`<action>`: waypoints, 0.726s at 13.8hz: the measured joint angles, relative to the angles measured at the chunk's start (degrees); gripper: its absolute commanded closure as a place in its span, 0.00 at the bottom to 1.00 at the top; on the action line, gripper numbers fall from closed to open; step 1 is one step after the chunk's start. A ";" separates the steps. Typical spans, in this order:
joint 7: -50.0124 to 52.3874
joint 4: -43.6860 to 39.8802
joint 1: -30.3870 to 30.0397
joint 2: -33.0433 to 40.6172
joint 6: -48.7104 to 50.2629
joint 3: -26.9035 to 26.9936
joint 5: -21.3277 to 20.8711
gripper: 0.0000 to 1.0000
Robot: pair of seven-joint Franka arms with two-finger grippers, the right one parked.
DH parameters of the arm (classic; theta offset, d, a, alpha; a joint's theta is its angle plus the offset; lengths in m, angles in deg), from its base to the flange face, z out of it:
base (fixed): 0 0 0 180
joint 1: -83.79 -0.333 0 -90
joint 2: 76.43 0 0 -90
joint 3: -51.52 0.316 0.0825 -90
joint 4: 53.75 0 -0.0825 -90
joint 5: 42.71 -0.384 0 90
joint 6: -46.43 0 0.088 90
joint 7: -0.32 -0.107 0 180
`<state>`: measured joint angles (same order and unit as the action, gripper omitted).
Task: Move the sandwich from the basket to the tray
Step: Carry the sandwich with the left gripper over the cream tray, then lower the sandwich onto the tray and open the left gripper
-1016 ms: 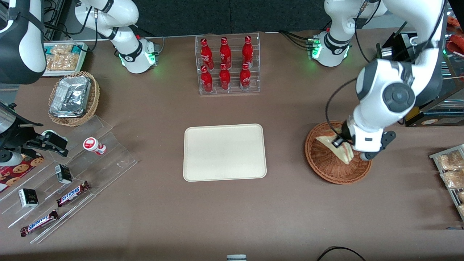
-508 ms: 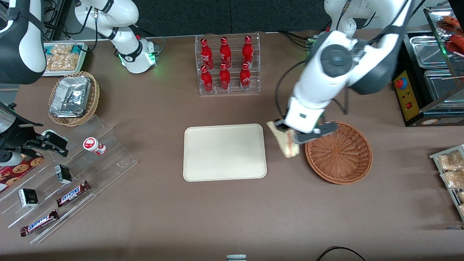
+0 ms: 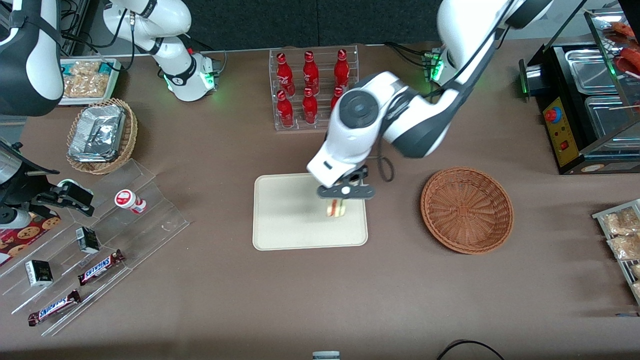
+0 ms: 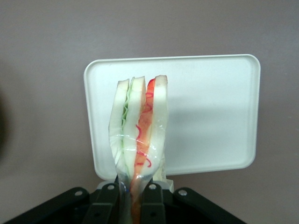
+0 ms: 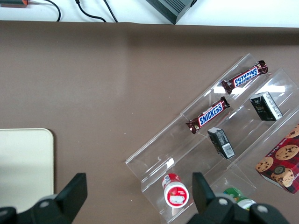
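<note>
The table (image 3: 210, 300) is carrying everything below the claw. The tray (image 3: 285, 220) is lying directly under the claw, and the basket (image 3: 467, 210) is sitting well apart from it, toward the working arm's end. The claw (image 3: 337, 200) is hovering above the tray, its fingers (image 4: 150, 193) pinching the sandwich (image 4: 139, 140), which is hanging clear of the tray.

A matte brown table (image 3: 210, 290) fills the front view, evenly lit from above with soft shadows. At its edge farthest from the front camera a dark wall panel (image 3: 320, 22) runs across. Toward the working arm's end stands a black counter unit (image 3: 582, 100) with steel pans and a red button. A black cable (image 3: 467, 347) curls at the near edge.
</note>
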<state>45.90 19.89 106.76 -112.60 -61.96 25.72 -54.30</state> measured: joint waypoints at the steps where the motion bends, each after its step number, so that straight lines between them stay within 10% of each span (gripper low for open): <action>1: 0.00 -1.87 1.13 -2.96 -0.25 0.02 -1.52 0.90; 10: 1.59 -7.56 11.69 -16.04 -10.30 8.56 -2.66 0.76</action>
<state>47.49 12.33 118.45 -128.64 -72.26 34.29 -56.96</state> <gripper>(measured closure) 0.815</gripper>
